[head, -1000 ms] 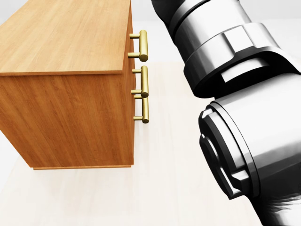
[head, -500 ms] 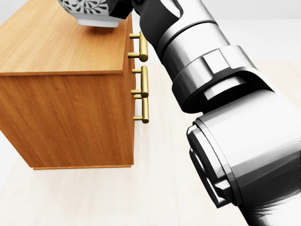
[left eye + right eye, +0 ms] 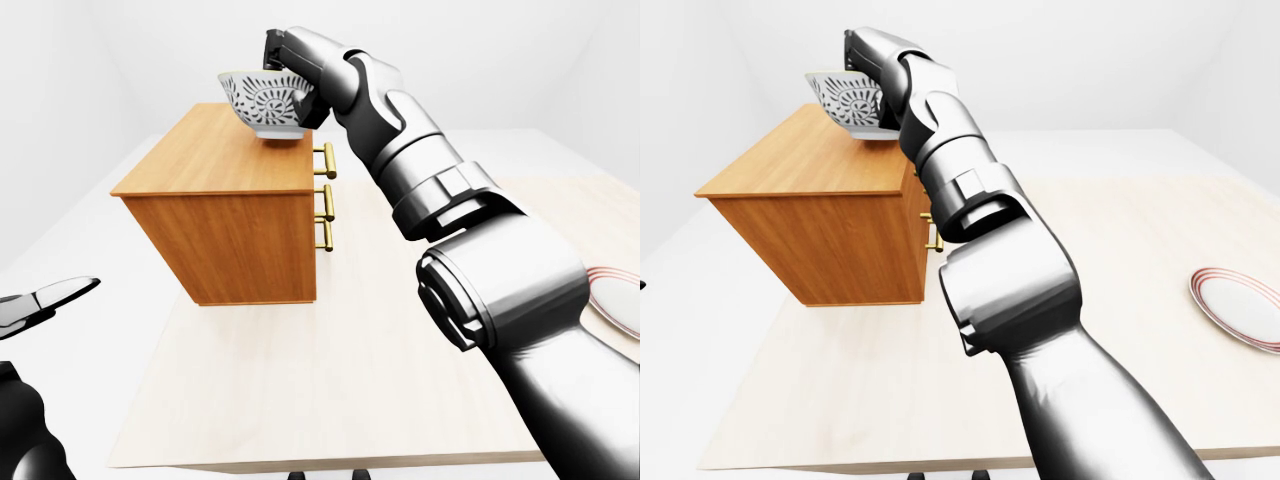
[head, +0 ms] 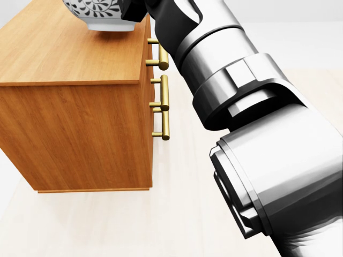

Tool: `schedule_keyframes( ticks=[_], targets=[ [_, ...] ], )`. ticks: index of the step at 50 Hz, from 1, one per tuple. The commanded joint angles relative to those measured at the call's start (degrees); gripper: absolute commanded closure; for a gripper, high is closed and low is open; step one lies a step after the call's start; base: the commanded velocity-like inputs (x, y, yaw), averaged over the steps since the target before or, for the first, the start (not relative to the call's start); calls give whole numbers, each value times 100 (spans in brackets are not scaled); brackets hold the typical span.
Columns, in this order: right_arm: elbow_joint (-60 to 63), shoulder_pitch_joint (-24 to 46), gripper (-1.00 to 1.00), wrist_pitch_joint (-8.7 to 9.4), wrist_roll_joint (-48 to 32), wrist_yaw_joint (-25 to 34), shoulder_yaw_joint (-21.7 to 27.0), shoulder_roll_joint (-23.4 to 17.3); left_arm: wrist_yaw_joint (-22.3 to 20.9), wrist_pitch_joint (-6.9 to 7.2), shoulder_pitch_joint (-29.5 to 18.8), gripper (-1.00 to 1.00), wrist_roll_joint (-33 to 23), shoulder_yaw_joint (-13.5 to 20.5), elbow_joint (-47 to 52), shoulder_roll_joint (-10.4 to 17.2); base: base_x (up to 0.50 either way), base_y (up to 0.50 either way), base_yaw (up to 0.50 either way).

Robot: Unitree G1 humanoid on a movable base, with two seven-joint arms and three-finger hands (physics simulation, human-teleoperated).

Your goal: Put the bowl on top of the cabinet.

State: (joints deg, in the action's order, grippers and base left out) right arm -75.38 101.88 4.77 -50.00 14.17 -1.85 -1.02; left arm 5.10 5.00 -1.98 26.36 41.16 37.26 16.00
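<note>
A white bowl [image 3: 262,102] with a black leaf pattern hangs slightly tilted over the right part of the wooden cabinet's top [image 3: 205,158]. My right hand [image 3: 292,68] is shut on the bowl's rim from above and behind, and its arm stretches across the picture's right half. In the head view only the bowl's lower part [image 4: 99,15] shows at the top edge, above the cabinet top [image 4: 64,51]. I cannot tell whether its foot touches the wood. My left hand [image 3: 55,297] sits low at the left-eye view's left edge, fingers spread, holding nothing.
The cabinet stands on a pale table [image 3: 300,370], with brass drawer handles [image 4: 163,93] on its right face. A white plate with a red rim [image 3: 1240,305] lies at the table's right. My own right forearm [image 4: 268,160] fills the right of the head view.
The right arm has swung left, bringing the bowl into the head view over the cabinet top. In the last half second it edged a little further left.
</note>
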Motion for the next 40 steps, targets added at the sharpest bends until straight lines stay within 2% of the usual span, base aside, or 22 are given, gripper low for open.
schedule_keyframes(
  ticks=[1, 17, 22, 23, 26, 28, 29, 32, 34, 35, 36, 40],
  targets=[
    [-112, -241, 100, -37, 412, 100, 254, 183, -2, 0, -3, -100, 0, -5, -13, 0, 0, 0, 0],
    [-115, -281, 100, 2, 392, 54, 252, 196, -2, 0, -1, -100, -9, -26, -36, -8, 0, 0, 0],
    [-112, -272, 51, 2, 393, 48, 251, 209, 0, 0, 1, -100, -15, -33, -32, -10, 0, 0, 0],
    [-106, -238, 18, -6, 389, 53, 242, 229, -2, 0, 3, -100, -20, -40, -27, -12, 0, 0, 0],
    [-105, -175, 15, -18, 398, 67, 244, 235, -4, 0, 4, -100, -7, -22, -18, -11, 0, 0, 0],
    [-100, -106, -5, -45, 413, 73, 253, 239, -5, 0, 1, -100, 0, -11, -26, -5, 0, 0, 0],
    [-94, -50, -29, -108, 409, 32, 247, 238, -3, 0, -3, -100, 0, -14, -30, -5, 0, 0, 0],
    [-87, 89, -37, -224, 452, -24, 267, 258, -7, 0, 1, -100, -17, -34, -37, -13, 0, 0, 0],
    [-74, 224, -68, -349, 460, -64, 251, 300, -2, 0, 5, -100, -21, -33, -23, -19, 0, 0, 0],
    [-77, 228, -68, -354, 460, -66, 249, 300, -1, 0, 5, -100, -20, -33, -20, -19, 0, 0, 0],
    [-53, 331, -100, -411, 470, -98, 246, 334, 0, 0, 2, -100, -12, -30, -15, -19, 0, 0, 0],
    [-28, 603, -100, -529, 562, -207, 274, 424, -3, 0, 15, -100, -33, -54, -9, -34, 0, 0, 0]
  ],
)
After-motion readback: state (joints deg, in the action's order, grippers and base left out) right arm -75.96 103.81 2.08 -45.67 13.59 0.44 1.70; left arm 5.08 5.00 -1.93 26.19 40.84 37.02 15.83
